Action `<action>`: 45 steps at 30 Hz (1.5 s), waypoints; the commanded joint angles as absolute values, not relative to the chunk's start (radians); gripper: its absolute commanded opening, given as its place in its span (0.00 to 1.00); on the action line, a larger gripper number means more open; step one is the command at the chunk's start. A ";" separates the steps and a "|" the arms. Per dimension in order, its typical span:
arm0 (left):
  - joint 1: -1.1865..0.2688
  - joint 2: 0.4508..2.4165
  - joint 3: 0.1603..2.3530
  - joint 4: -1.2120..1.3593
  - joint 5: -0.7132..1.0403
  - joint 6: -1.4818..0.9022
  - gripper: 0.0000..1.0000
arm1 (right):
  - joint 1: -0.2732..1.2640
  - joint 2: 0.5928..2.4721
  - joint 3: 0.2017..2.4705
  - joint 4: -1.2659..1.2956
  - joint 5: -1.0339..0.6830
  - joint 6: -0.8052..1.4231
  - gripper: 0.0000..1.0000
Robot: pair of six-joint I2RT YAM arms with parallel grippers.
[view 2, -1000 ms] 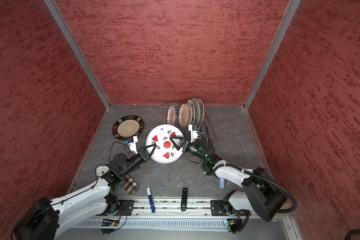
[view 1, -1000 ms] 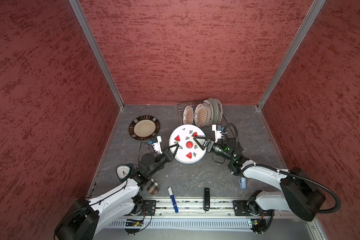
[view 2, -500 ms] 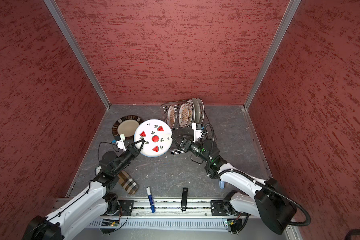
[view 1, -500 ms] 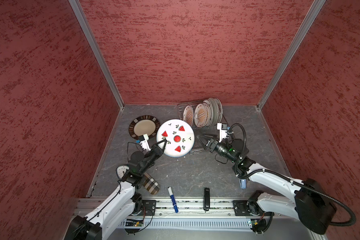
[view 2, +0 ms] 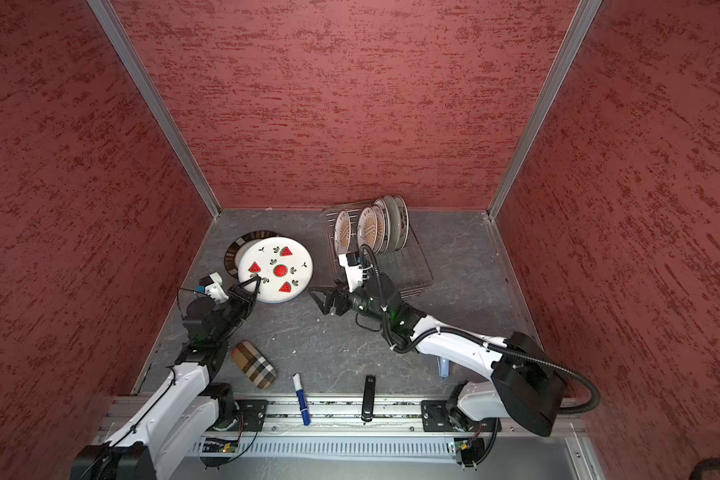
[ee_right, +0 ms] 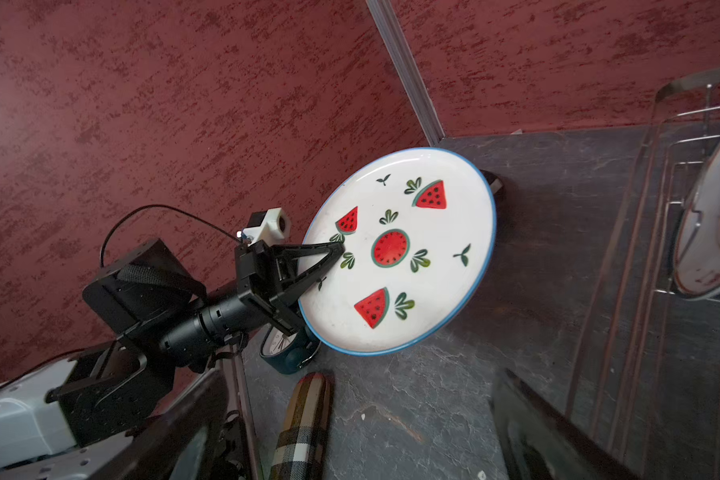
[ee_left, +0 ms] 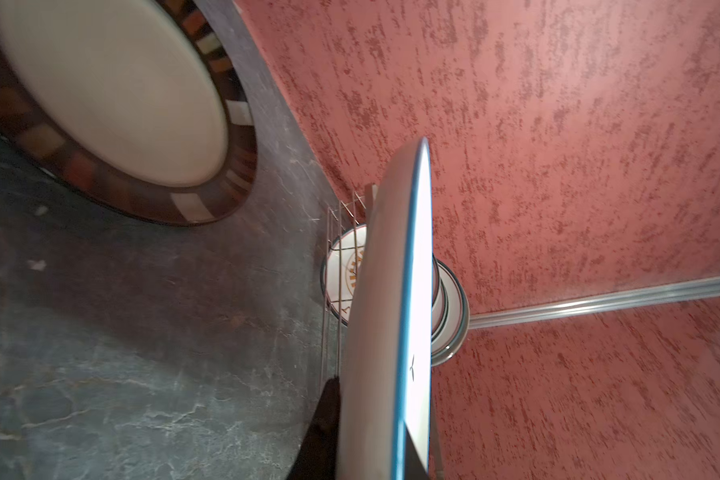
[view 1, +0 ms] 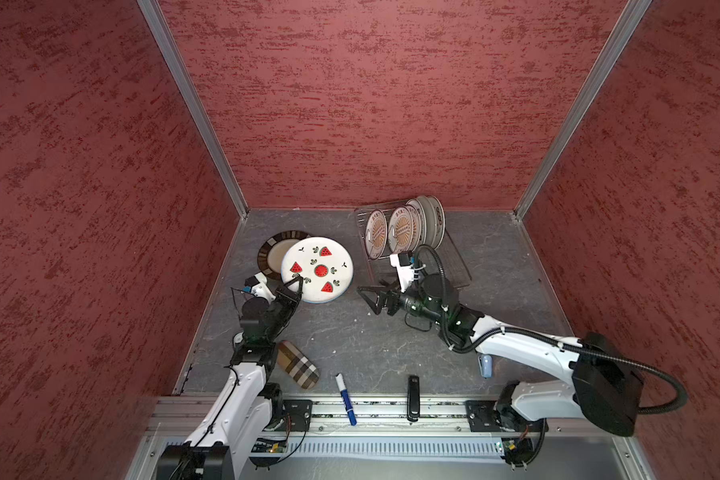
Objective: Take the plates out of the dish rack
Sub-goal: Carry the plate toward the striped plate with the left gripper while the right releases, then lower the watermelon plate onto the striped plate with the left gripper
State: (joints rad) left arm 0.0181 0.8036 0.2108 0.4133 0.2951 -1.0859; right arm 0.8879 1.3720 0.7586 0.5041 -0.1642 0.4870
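In both top views the dish rack (view 1: 460,270) stands at the back of the table (view 1: 391,345). At least four plates (view 1: 402,229) stand upright between the prongs at its far end, and its near half is bare. Left of the rack and clear of it, the left claw (view 1: 297,286) is clamped on the rim of the watermelon plate (view 1: 317,269), held face up. This plate overlaps the dark-rimmed plate (view 1: 269,254), which lies flat on the table on the side away from the rack. The right claw (view 1: 367,300) hangs just off the rack's near left corner, spread wide with nothing in it. The left wrist view shows the watermelon plate (ee_left: 391,311) edge-on in the claw's grip. The dark-rimmed plate (ee_left: 113,95) lies flat beside it, and an orange-centred plate shows behind the rack's wires beyond. The right wrist view shows the left claw (ee_right: 333,259) pinching the tilted watermelon plate (ee_right: 400,253). The plate appears lifted off the table, above a small clock (ee_right: 285,349), and the rack's edge shows to one side. As a judgement, unloading is under halfway. One plate is set down and a second is out but not yet put down. The upright ones in the rack are left to come out, and the open right claw is well placed to take the next.
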 commanded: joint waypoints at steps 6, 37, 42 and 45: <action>0.135 0.914 0.319 0.541 0.336 -1.108 0.00 | 0.944 1.553 0.924 0.450 -0.093 0.351 0.99; 0.197 1.352 0.523 0.594 0.171 -1.057 0.00 | 0.949 2.110 1.505 0.192 -0.101 0.377 0.99; 0.201 1.437 0.561 0.624 0.200 -1.056 0.00 | 0.948 2.142 1.535 0.185 -0.076 0.374 0.99; 0.201 1.458 0.562 0.640 0.199 -1.047 0.00 | 0.948 2.167 1.545 0.181 -0.051 0.371 0.99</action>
